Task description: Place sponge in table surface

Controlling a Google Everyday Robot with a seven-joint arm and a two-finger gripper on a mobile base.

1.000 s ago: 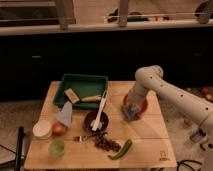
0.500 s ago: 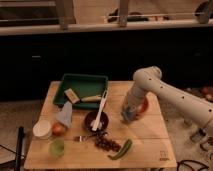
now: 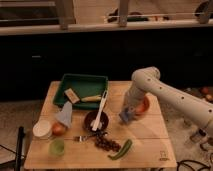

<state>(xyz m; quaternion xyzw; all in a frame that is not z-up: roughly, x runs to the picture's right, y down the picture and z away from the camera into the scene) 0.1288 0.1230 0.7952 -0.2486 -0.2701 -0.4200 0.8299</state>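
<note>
The blue-grey sponge (image 3: 126, 117) is at the tip of my gripper (image 3: 128, 114), which is shut on it. The gripper holds it low over the light wooden slatted table surface (image 3: 145, 131), just left of the orange-brown bowl (image 3: 144, 105) and right of the dark bowl (image 3: 94, 121). Whether the sponge touches the tabletop I cannot tell. My white arm (image 3: 160, 90) reaches in from the right.
A green tray (image 3: 84, 82) at the back left holds a tan block (image 3: 71, 95) and a yellow item (image 3: 90, 98). A white utensil (image 3: 102, 106) rests on the dark bowl. Grapes (image 3: 105, 143), a green pepper (image 3: 121, 149), cups and fruit stand at the front left.
The gripper with the sponge has moved left, from over the orange-brown bowl to over the tabletop beside it.
</note>
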